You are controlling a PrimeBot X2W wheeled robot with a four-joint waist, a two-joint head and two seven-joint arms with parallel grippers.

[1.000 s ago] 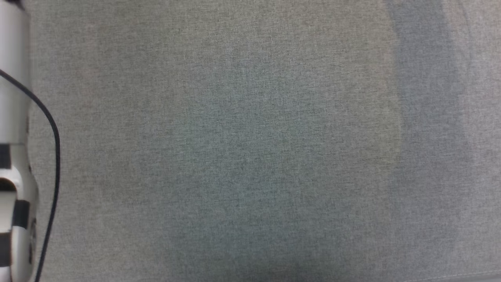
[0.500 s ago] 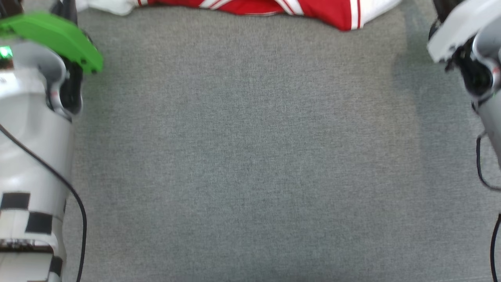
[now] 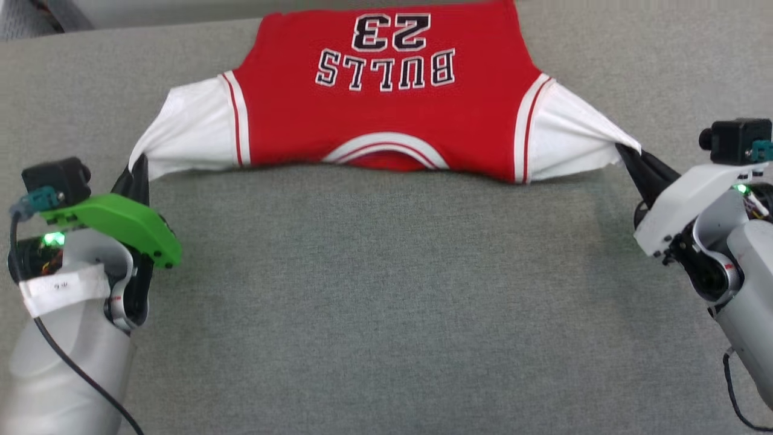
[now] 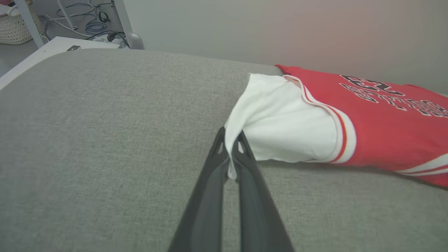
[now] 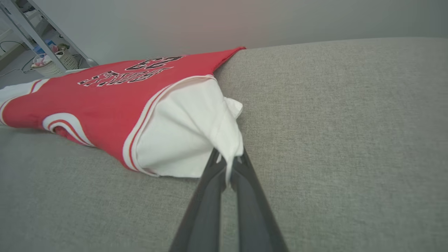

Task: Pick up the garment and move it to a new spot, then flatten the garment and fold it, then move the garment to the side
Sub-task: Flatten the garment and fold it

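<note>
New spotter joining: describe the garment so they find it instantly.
On the wide grey fabric surface, look toward the far edge. The garment hangs stretched between the left gripper and the right gripper. It alone is red, white-sleeved, lettered BULLS 23.

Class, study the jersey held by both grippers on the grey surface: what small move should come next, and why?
Probably draw both grippers toward the robot with the garment taut: the left gripper and right gripper each pinch a white sleeve, and its far part runs off the grey surface.
</note>
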